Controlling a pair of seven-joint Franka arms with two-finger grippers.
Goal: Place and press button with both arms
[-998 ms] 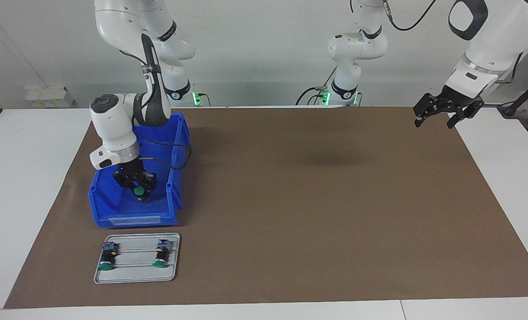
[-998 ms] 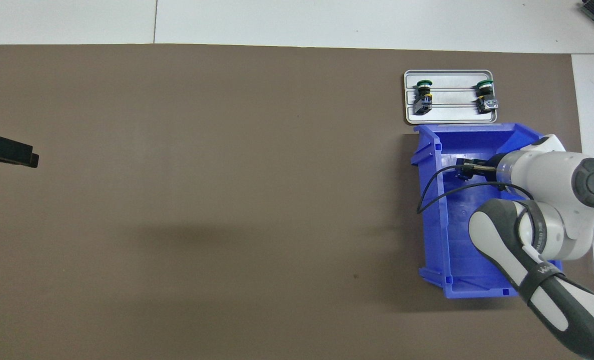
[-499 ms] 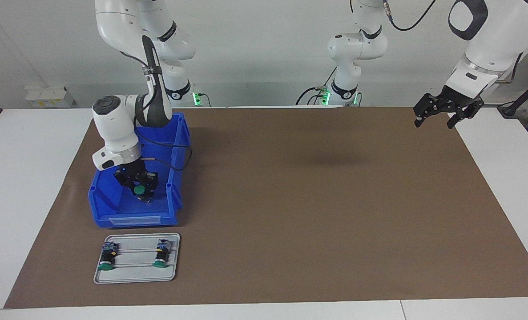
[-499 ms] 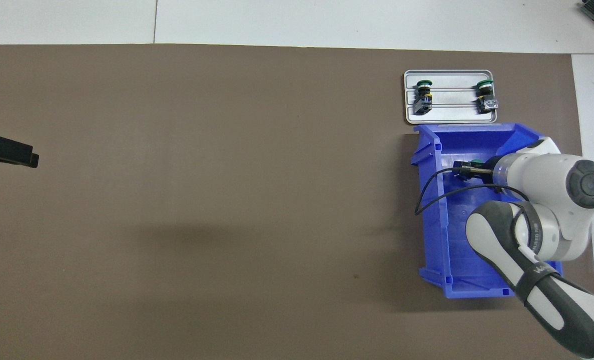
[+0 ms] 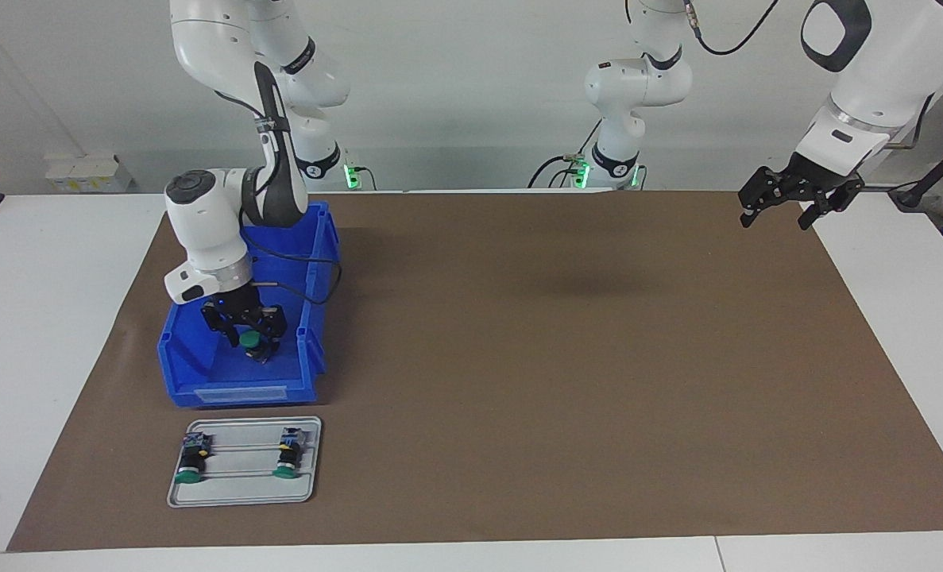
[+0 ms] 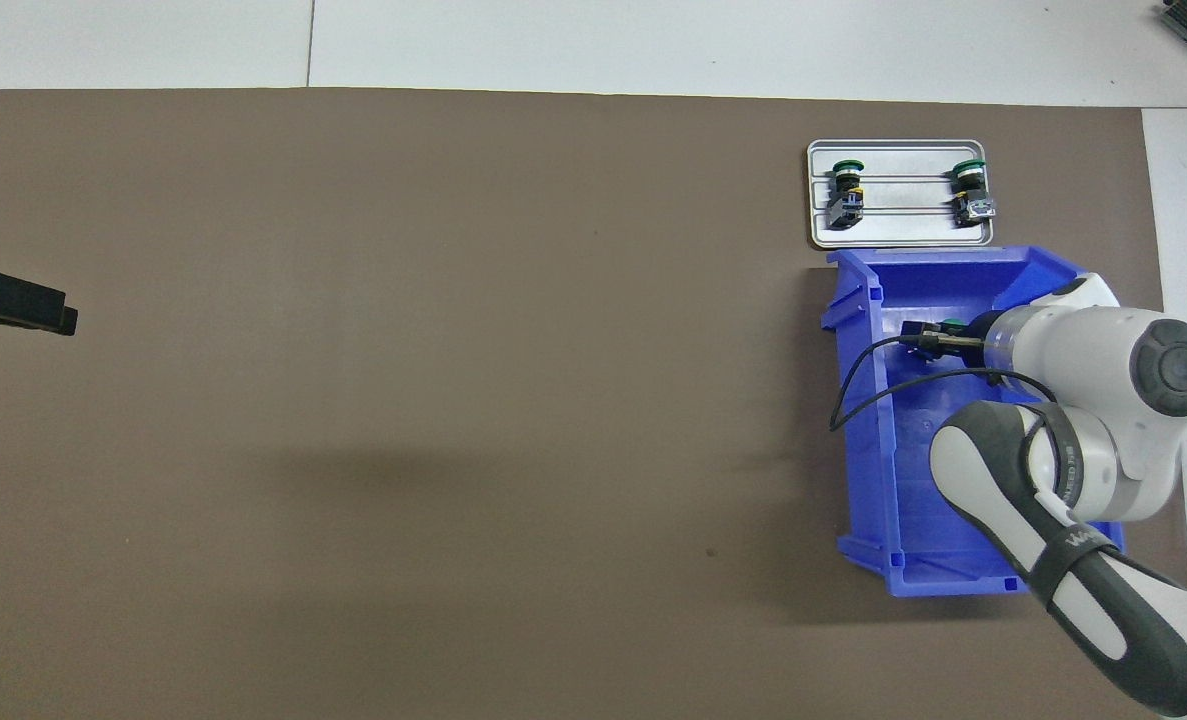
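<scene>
Green-capped, the button [image 5: 252, 342] sits inside the blue bin [image 5: 193, 372] at the right arm's end of the desk [image 5: 558, 357], between the fingers of the right claw [image 5: 250, 332]. We cannot tell whether that claw grips the button or stands apart from it. Just beside the bin, farther from the robots, we see a grey tray [image 5: 237, 492] carrying two more buttons [image 5: 189, 462]. The left claw [image 5: 789, 208] waits with its fingers apart above the brown mat [image 5: 558, 397] at its own arm's end.
</scene>
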